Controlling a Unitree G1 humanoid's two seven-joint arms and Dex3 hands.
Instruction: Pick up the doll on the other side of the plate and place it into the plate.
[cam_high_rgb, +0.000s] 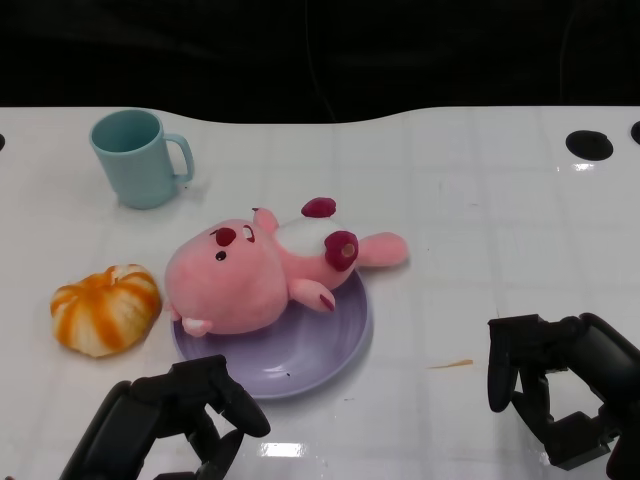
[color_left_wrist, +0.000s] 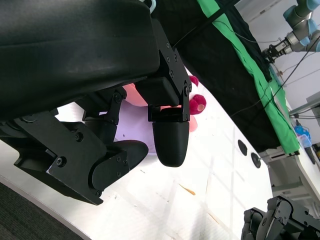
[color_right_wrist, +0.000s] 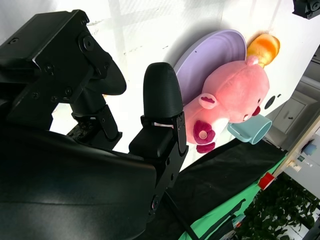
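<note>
Doll (cam_high_rgb: 255, 275) lay on its side across the purple plate (cam_high_rgb: 320, 355), its head on the plate and its feet poking over the far right rim. Left hand (cam_high_rgb: 185, 415) and right hand (cam_high_rgb: 555, 385) waited near the robot, fingers nearly closed, holding nothing.

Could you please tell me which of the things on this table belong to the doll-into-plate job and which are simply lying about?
Part of the job:
pink doll, lying partly on the plate
purple plate

Just lying about:
teal mug
orange pumpkin toy
</note>
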